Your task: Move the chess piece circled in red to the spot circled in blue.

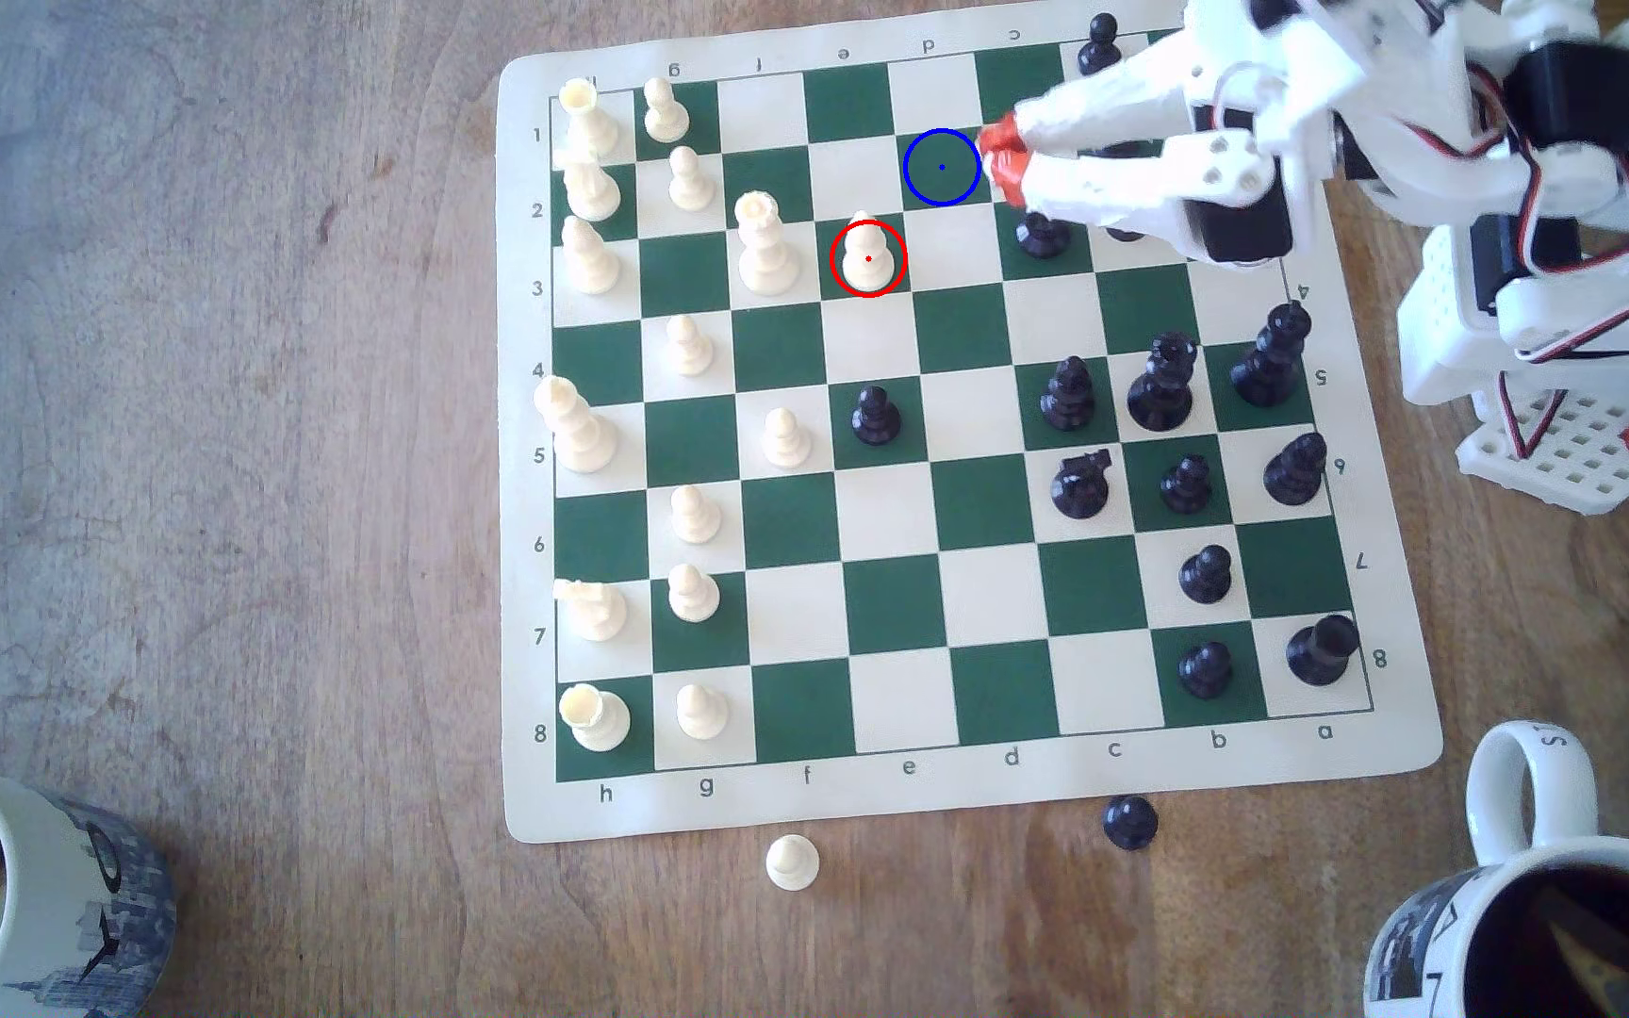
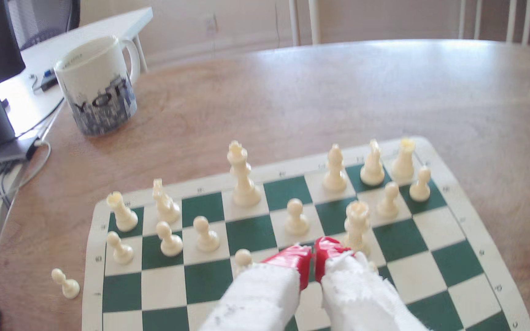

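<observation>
While the gripper [image 1: 999, 166] hovers just beside the blue-ringed green square [image 1: 942, 167] in the exterior view, its red tips nearly together and empty, the cream bishop [image 1: 867, 253], pointed-headed and round-based, stands upright inside the red ring, diagonally adjacent. In the wrist view, the red fingertips [image 2: 292, 259] almost touch above the board [image 2: 442, 254].
</observation>
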You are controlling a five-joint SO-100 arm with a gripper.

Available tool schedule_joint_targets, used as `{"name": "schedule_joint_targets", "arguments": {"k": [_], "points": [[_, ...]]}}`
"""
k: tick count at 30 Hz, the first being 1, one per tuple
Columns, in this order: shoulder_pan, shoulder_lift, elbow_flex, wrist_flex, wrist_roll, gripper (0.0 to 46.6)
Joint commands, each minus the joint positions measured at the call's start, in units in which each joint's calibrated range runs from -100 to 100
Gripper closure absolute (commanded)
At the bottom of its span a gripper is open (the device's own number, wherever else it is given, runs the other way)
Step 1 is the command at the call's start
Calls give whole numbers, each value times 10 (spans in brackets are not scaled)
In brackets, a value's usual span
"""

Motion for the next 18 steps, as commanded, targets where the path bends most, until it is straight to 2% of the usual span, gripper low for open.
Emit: {"name": "schedule_joint_targets", "arguments": {"k": [1, 5, 6, 9, 14, 15, 18], "points": [[-3, 98, -133, 51, 9, 464], [-2, 179, -240, 123, 6, 461], [9, 210, -276, 138, 5, 446], [16, 234, -287, 156, 1, 434], [23, 311, -308, 165, -21, 403], [27, 336, -325, 164, -29, 384], [36, 361, -339, 156, -31, 366]]}}
